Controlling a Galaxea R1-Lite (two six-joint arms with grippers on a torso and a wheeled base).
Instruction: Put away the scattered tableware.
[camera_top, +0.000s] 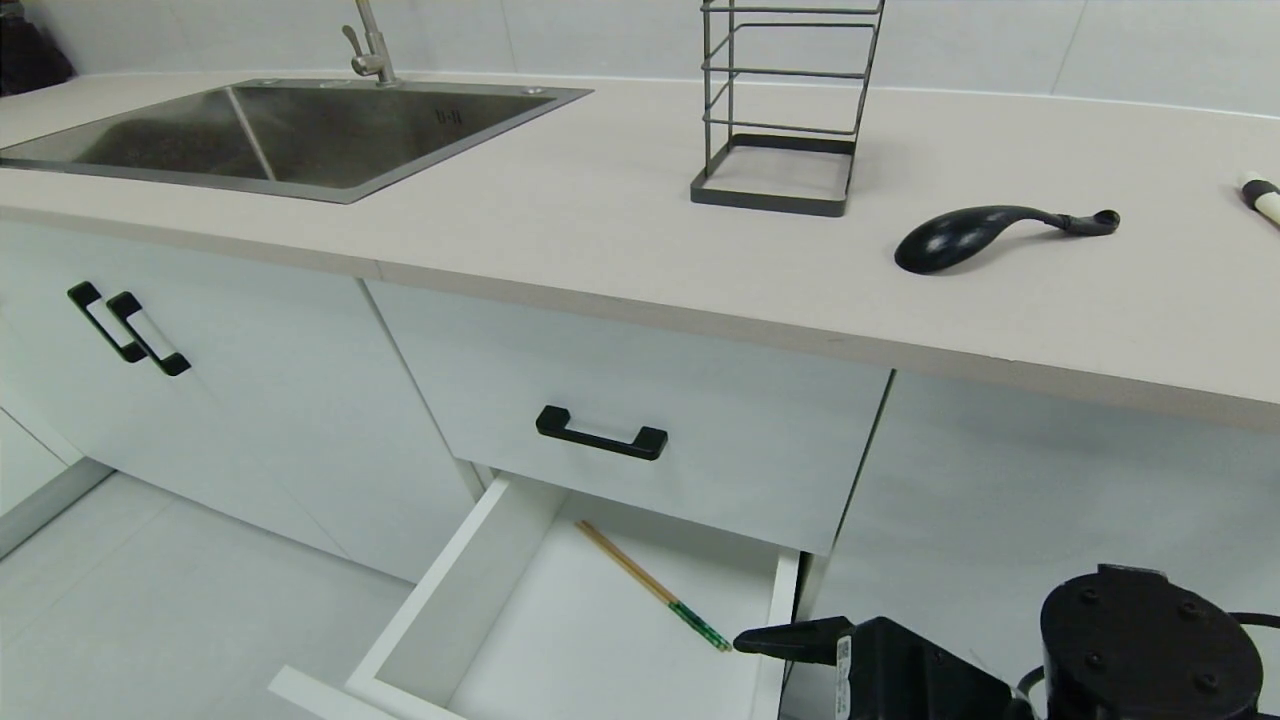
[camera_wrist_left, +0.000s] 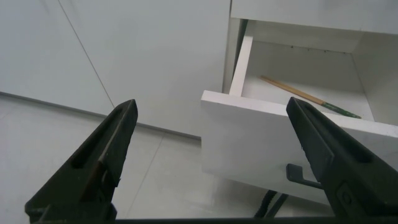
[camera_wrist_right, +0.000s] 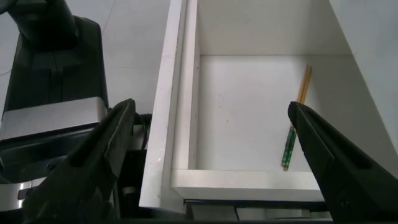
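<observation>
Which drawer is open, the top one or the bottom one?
The bottom drawer is open: it is pulled out, with chopsticks lying inside. The top drawer, with the black handle, is shut.

Glossy black ladle, wooden chopsticks, brushed-metal sink, matt countertop.

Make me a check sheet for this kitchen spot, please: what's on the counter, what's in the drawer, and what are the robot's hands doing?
Surface: pale countertop, with a sink set in at its left.
Job's things: black ladle lying on the countertop, right of the wire rack; chopsticks lying in the open lower drawer.
Clutter: white item with a dark end at the countertop's far right; cannot tell what it is.
End effectors: left end effector open and empty, facing the drawer's front; right end effector open and empty, above the drawer.
Cables: black cable at the robot's right arm.
Surroundings: faucet, white cabinets, pale floor.
</observation>
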